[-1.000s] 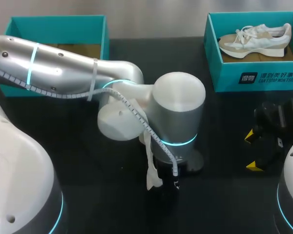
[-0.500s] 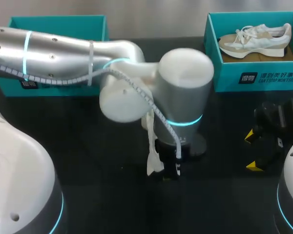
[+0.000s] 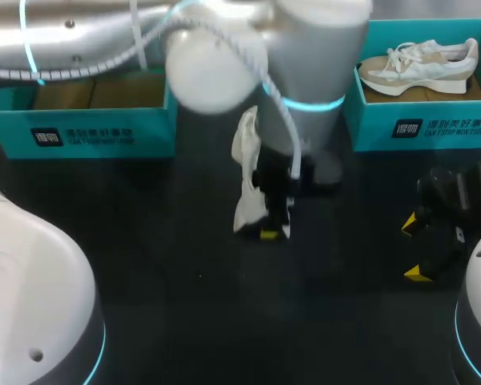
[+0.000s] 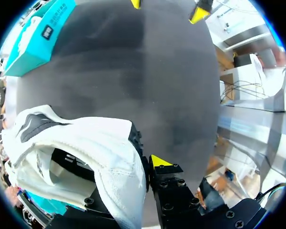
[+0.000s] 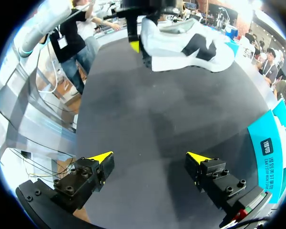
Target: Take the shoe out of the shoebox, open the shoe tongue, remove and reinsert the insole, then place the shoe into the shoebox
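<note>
A white shoe (image 3: 247, 180) with dark side marks is held roughly level over the middle of the table. My left gripper (image 3: 270, 233) is shut on its rear edge. In the left wrist view the shoe (image 4: 86, 148) fills the space beside the one yellow fingertip (image 4: 158, 161) that shows; the other finger is hidden behind the fabric. My right gripper (image 3: 413, 249) stands open at the table's right, nothing between its fingers (image 5: 150, 160). From there the shoe (image 5: 186, 45) is seen ahead, well above the table. An open teal shoebox (image 3: 80, 132) stands at the back left.
A second teal shoebox (image 3: 433, 128) at the back right holds another white and beige shoe (image 3: 421, 68). The black tabletop lies bare between the boxes and my right gripper.
My left arm has risen and swung toward the back of the table, carrying the shoe up with it. The right gripper has stayed where it was.
</note>
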Controlling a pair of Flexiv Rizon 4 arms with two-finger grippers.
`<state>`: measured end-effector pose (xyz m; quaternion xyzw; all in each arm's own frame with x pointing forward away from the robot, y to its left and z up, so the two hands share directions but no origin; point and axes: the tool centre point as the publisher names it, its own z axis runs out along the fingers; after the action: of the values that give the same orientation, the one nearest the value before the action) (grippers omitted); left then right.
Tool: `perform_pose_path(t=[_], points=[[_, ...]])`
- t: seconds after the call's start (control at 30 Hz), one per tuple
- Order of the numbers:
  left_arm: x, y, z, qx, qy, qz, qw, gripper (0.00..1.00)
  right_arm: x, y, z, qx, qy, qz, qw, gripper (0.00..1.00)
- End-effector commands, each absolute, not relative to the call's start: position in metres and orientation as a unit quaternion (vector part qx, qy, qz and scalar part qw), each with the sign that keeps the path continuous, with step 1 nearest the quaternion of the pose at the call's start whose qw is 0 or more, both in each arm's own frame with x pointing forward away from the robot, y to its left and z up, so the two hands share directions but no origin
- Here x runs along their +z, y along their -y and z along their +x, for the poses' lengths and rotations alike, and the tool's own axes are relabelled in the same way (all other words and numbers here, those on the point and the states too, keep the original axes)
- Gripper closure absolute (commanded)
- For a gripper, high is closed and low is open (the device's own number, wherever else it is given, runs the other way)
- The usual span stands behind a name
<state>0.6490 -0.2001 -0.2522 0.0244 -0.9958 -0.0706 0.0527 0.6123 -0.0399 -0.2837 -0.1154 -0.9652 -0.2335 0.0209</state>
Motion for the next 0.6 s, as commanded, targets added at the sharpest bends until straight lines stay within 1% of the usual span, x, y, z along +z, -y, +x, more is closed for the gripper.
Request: perform_pose_path(t=[0.03,0.1,0.6], points=[[-0.205,0.198,0.662,-0.077,0.996,0.006,0.053,1.0,-0.284,0.039,0.612,-0.232,0.966,-0.116,0.02,0.0],[-0.193,0.199,0.664,-0.078,0.996,-0.003,0.051,1.0,-0.284,0.039,0.612,-0.232,0.966,-0.116,0.02,0.0],[-0.193,0.199,0.664,-0.078,0.996,-0.003,0.051,1.0,-0.284,0.039,0.612,-0.232,0.966,-0.116,0.02,0.0]])
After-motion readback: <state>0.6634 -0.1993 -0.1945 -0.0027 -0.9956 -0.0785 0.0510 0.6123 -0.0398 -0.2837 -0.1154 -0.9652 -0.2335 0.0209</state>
